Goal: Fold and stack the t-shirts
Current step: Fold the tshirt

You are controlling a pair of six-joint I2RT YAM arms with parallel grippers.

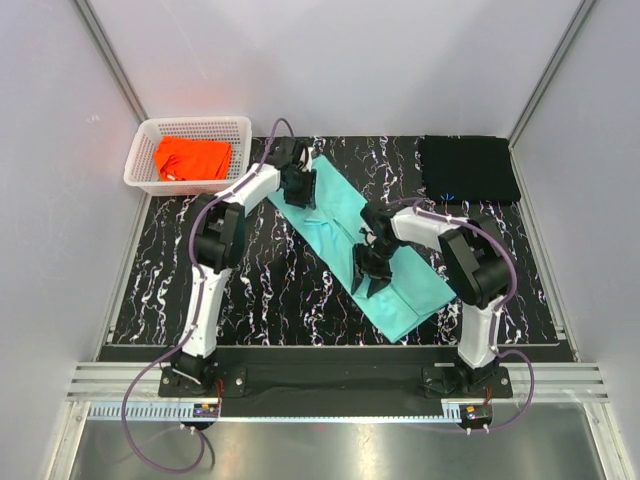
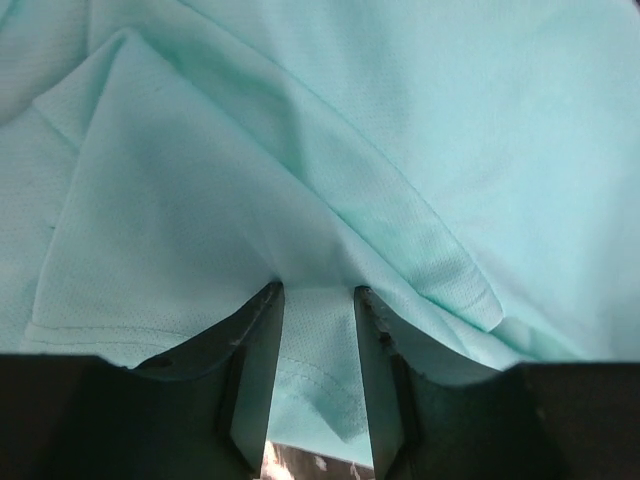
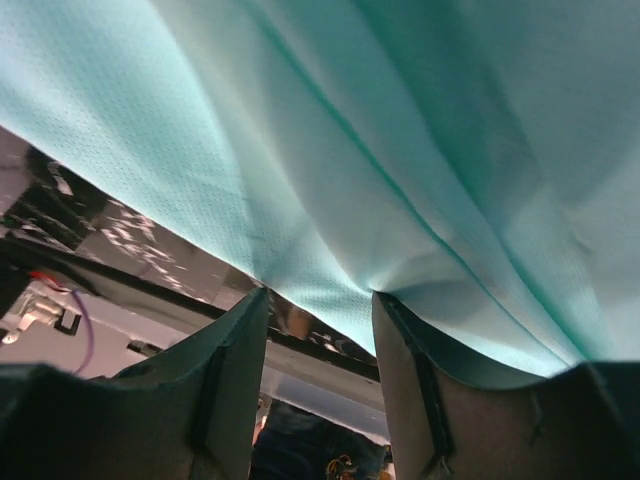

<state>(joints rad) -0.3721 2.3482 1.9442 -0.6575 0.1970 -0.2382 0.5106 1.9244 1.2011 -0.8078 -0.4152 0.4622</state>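
Note:
The mint-teal t-shirt [image 1: 338, 212] lies as a long folded strip running diagonally from back left to front right across the black white-veined table. My left gripper [image 1: 298, 188] is at its back left end, and in the left wrist view the jaws [image 2: 318, 290] are part open over a fold of the shirt [image 2: 350, 130], with the hem between them. My right gripper [image 1: 372, 278] is at the strip's left edge near the middle. In the right wrist view it [image 3: 320, 292] is part open at the shirt's edge [image 3: 400, 120]. The orange t-shirt [image 1: 192, 158] lies crumpled in the basket. The black t-shirt [image 1: 468, 168] lies folded at the back right.
The white lattice basket [image 1: 190, 122] stands at the back left corner. Grey walls enclose the table [image 1: 270, 280] on three sides. The arm bases and a metal rail run along the near edge.

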